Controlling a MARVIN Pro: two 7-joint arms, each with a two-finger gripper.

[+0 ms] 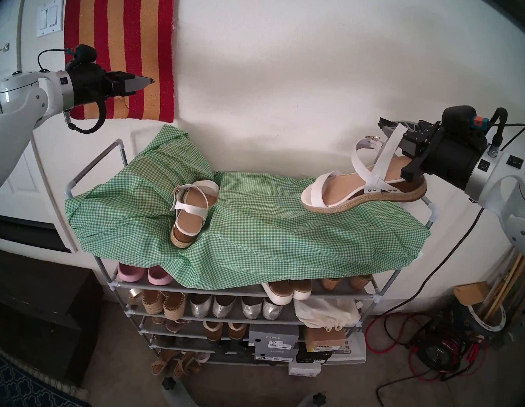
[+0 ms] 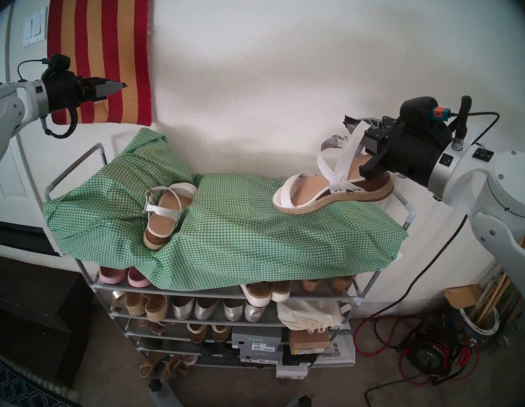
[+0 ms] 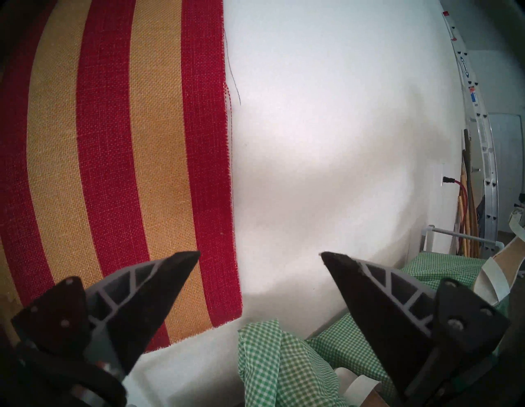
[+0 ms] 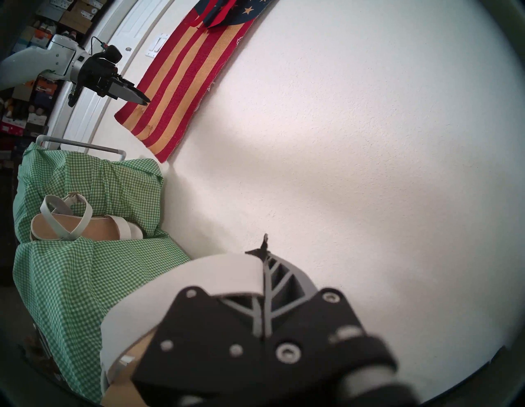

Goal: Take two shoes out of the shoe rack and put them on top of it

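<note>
One wedge sandal [image 1: 190, 213] with white straps lies on the green gingham cloth [image 1: 268, 231] on top of the shoe rack [image 1: 95, 166], left of centre; it also shows in the right wrist view [image 4: 85, 224]. My right gripper [image 1: 382, 123] is shut on the white ankle strap [image 4: 199, 284] of the second sandal [image 1: 352, 191]. That sandal hangs in the air above the cloth at the rack's right end. My left gripper [image 3: 260, 253] is open and empty. It hangs above and left of the rack, in front of the wall hanging.
A red and orange striped hanging [image 1: 120, 40] is on the wall behind the left arm. The lower shelves hold several shoes and shoe boxes [image 1: 273, 340]. A cable reel with red cords [image 1: 438, 353] lies on the floor at the right. A black box [image 1: 21, 303] stands at the left.
</note>
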